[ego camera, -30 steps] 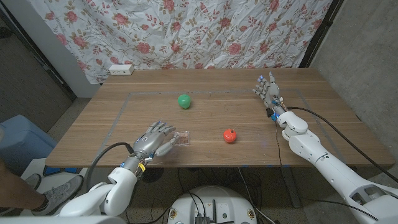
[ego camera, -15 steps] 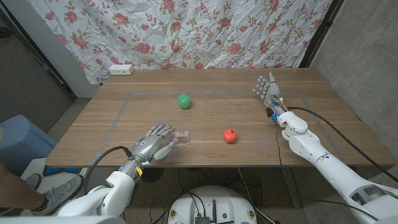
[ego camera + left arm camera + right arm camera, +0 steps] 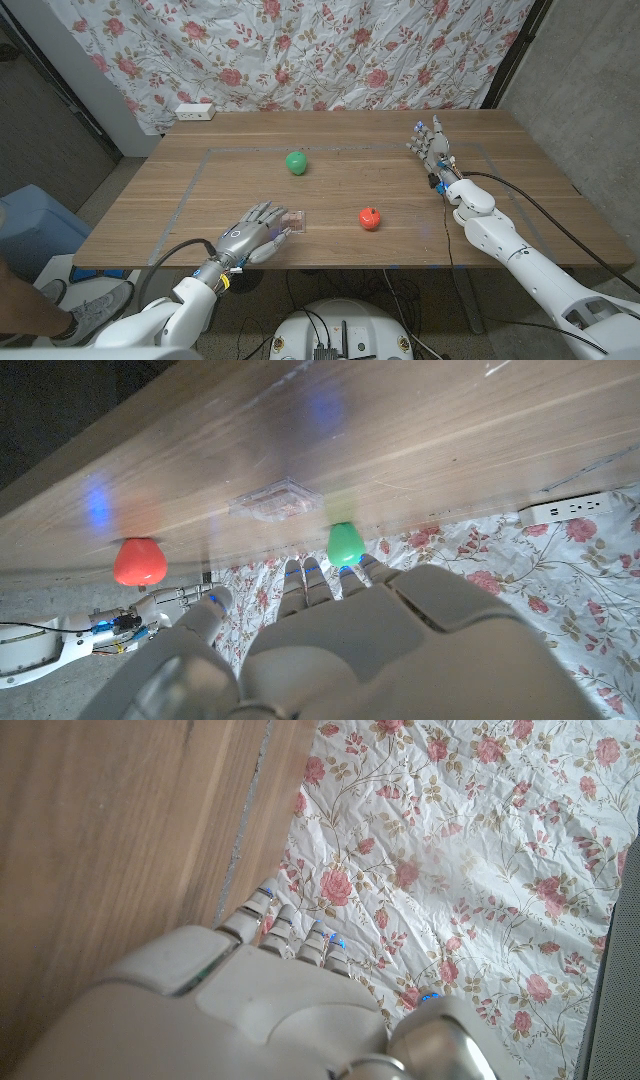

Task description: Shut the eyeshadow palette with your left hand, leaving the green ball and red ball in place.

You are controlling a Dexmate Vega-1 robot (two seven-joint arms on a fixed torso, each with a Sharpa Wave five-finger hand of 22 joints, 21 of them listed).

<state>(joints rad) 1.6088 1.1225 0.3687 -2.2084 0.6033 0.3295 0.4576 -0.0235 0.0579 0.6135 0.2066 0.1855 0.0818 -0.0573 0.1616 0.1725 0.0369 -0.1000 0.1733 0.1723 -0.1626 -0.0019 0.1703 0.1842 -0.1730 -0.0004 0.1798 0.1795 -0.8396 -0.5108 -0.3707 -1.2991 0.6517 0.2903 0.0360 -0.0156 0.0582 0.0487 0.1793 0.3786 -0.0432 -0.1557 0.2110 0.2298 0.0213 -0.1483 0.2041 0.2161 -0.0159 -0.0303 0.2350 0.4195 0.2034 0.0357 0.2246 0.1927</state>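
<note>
The eyeshadow palette [image 3: 293,221], a small clear case, lies flat with its lid down near the table's front edge; it also shows in the left wrist view [image 3: 275,500]. My left hand [image 3: 255,234] lies just behind it on the near side, fingers spread toward it and holding nothing. Whether the fingertips touch the case I cannot tell. The green ball [image 3: 295,162] [image 3: 344,544] sits farther back at mid-table. The red ball [image 3: 370,218] [image 3: 139,561] sits right of the palette. My right hand [image 3: 430,145] waits far right, fingers apart and empty.
A white power strip [image 3: 194,111] [image 3: 585,508] lies at the table's back left, before a floral cloth [image 3: 330,50]. A black cable [image 3: 520,195] runs along my right arm. Faint tape lines [image 3: 200,165] mark a rectangle on the wood.
My left hand has barely moved and is still near the palette. The palette, both balls and the right hand have stayed put.
</note>
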